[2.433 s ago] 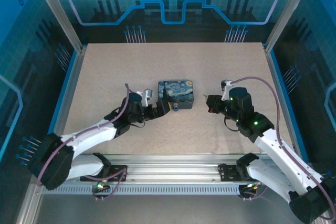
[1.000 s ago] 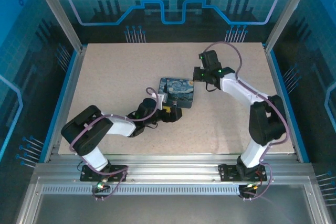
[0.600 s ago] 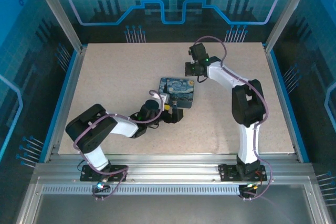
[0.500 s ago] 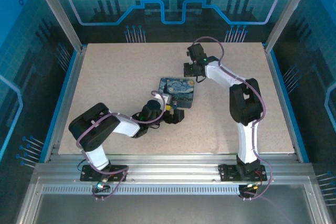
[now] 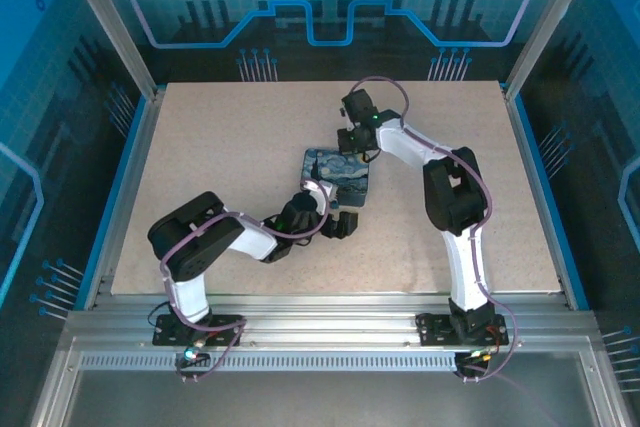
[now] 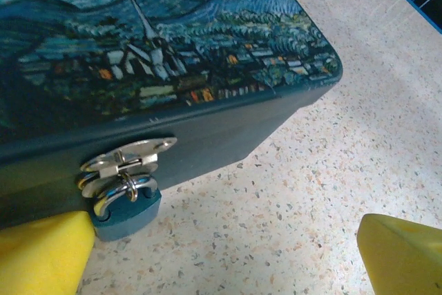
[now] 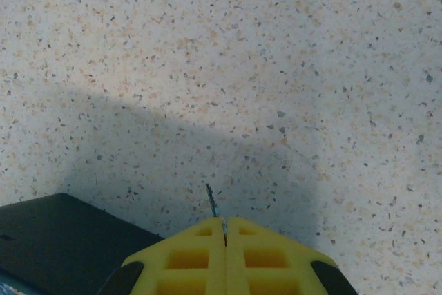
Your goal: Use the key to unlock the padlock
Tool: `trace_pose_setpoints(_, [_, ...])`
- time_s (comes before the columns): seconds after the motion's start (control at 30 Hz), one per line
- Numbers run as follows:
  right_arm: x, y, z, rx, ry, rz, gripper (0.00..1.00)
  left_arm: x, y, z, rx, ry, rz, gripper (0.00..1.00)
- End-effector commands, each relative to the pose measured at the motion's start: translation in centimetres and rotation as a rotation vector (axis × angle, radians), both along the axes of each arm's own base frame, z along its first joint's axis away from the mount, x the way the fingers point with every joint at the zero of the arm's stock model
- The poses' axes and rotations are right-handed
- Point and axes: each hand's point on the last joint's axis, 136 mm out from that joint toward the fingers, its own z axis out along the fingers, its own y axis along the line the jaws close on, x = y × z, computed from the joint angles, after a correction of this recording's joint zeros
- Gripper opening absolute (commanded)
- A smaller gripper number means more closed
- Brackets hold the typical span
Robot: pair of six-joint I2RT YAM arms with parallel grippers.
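The padlock (image 6: 124, 204), blue with a silver shackle, hangs from the silver hasp (image 6: 128, 157) on the front wall of the night-sky painted box (image 5: 338, 173). My left gripper (image 6: 224, 267) is open just in front of that wall. One of its yellow fingers (image 6: 41, 253) is right beside the padlock and the other is far to the right. My right gripper (image 7: 225, 222) is shut on the key (image 7: 212, 202), whose thin blade sticks out past the fingertips. In the top view the right gripper (image 5: 353, 144) is at the box's far edge and the left gripper (image 5: 342, 224) at its near edge.
The speckled tabletop (image 5: 220, 147) lies open to the left and right of the box. A dark corner of the box (image 7: 55, 240) sits low on the left in the right wrist view. Blue-edged frame rails (image 5: 130, 167) bound the table.
The right arm has swung left along the far side of the box, still shut. The left arm has slid right along the box's near side, staying open.
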Motion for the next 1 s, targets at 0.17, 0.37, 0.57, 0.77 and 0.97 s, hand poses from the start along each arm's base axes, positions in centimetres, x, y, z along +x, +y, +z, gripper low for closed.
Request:
trace_pose_setpoints(0.17, [-2.0, 1.9, -1.8, -0.012, 0.059, 0.068, 0.00, 0.3, -2.4, 1.7, -0.033, -0.061, -0.087, 0.94])
trace_pose_setpoints(0.37, [-2.1, 1.7, -1.5, -0.013, 0.052, 0.065, 0.00, -0.1, -2.8, 2.6, -0.110, -0.045, -0.125, 0.85])
trace_pose_setpoints(0.57, [-2.2, 1.7, -1.2, -0.008, 0.047, 0.065, 0.00, 0.2, -2.6, 2.8, -0.137, -0.029, -0.124, 0.79])
trace_pose_setpoints(0.77, [-2.2, 1.7, -0.9, -0.004, 0.041, 0.063, 0.00, 1.2, -1.1, 2.0, -0.076, -0.022, -0.031, 0.88])
trace_pose_setpoints(0.97, [-2.0, 1.6, -0.7, -0.006, 0.035, 0.063, 0.00, 1.5, 0.6, 1.5, 0.070, -0.052, 0.063, 0.91])
